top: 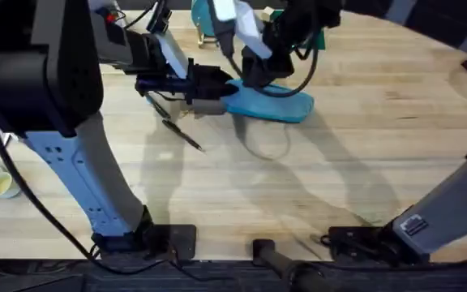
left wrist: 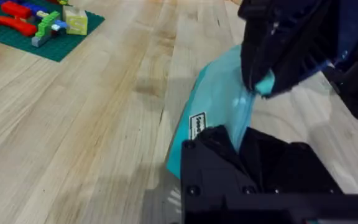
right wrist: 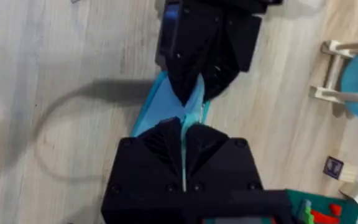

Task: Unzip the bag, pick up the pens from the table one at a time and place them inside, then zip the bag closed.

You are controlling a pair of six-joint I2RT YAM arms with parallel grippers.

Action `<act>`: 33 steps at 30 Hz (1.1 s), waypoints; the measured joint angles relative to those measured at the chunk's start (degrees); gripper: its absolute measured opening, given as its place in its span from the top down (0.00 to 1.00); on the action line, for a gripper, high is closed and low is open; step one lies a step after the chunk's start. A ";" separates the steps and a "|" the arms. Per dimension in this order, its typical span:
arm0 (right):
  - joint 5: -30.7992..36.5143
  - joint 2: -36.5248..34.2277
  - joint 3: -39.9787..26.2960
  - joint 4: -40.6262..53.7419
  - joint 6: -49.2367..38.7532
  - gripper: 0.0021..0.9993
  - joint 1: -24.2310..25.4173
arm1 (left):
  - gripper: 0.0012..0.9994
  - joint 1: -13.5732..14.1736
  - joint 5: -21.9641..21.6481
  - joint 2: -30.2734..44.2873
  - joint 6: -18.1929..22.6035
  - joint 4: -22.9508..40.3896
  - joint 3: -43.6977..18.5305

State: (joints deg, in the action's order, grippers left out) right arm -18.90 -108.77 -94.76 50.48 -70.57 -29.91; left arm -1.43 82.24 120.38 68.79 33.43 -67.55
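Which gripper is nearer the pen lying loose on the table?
Left. The left gripper grips the bag's end just above the pen; the right gripper pinches the bag farther along.

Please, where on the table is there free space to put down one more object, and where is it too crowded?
The table is bare across its wide middle, between the bag and the arm bases, and to the bag's right. It is crowded at the bag's left end, where both grippers, left and right, pinch it and the pens lie beside.
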 joint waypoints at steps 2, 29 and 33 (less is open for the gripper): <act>0.04 -0.53 0.00 -0.46 0.16 0.97 -0.57 | 0.96 0.00 -0.09 0.00 0.00 0.00 0.00; -0.31 -1.99 0.00 -5.82 4.35 0.97 -2.23 | 0.96 -0.04 -0.02 0.00 0.00 0.00 0.00; -0.37 -1.99 0.00 -5.91 4.63 0.88 -2.23 | 0.96 -0.04 -0.01 0.00 0.00 0.00 0.00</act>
State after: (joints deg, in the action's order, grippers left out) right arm -19.27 -110.76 -94.76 44.57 -65.93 -32.14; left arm -1.48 82.22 120.38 68.79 33.43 -67.55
